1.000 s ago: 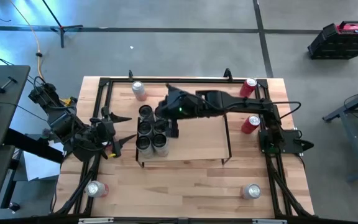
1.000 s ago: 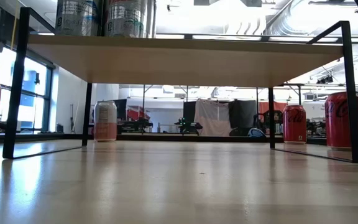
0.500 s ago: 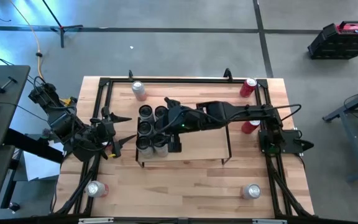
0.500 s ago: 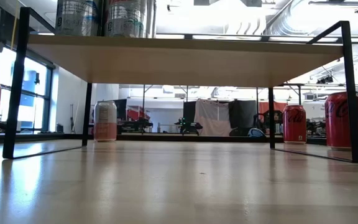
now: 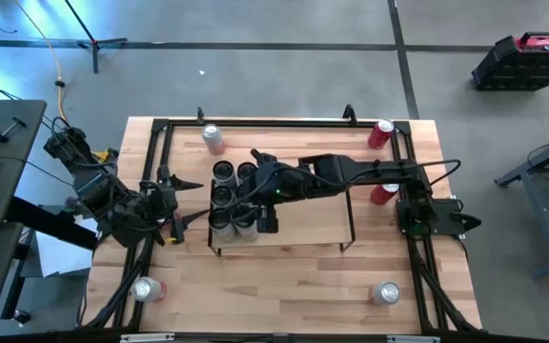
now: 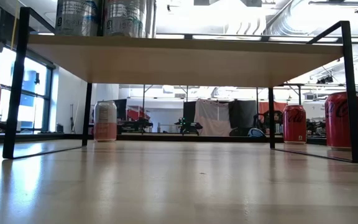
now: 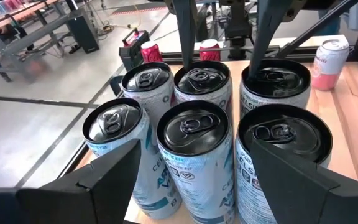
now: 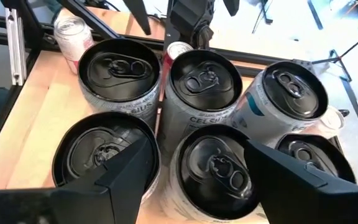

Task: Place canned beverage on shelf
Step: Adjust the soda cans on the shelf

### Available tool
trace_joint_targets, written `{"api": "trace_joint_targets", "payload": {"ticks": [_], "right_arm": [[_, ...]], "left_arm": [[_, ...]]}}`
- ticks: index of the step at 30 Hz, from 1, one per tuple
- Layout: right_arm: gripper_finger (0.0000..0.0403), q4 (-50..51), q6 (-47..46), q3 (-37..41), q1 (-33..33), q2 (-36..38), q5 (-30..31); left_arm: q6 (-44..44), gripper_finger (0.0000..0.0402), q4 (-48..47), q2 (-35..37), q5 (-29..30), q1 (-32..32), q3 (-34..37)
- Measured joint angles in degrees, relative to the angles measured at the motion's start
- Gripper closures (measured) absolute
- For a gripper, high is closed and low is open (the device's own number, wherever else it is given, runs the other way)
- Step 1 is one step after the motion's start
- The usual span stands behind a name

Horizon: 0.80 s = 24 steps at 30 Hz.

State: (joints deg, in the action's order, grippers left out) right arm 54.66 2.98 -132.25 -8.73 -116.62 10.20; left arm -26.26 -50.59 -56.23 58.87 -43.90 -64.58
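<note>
right gripper (image 5: 255,195): jaws spread, astride a can (image 8: 211,163), not seen clamped
risk: neighbouring cans (image 5: 225,195) could be clipped on retreat
left gripper (image 5: 191,216): open, empty

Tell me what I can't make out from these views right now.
- High view: the right gripper and arm cover some cans on the shelf, so the can count is unclear there.
- Low view: the shelf cans are cut off by the top edge.
- Right wrist view: whether its fingers touch a can.
- Left gripper: beside the shelf, waiting.
</note>
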Motion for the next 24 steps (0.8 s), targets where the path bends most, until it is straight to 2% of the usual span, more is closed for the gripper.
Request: {"api": "trace_joint_targets", "payload": {"ticks": [24], "right_arm": [[0.0152,1.7,-0.2,-0.1,-0.7,0.4,1.2]], "left_arm": [[0.0,0.0108,0.0,0.0,-0.1,0.0,0.0]]}}
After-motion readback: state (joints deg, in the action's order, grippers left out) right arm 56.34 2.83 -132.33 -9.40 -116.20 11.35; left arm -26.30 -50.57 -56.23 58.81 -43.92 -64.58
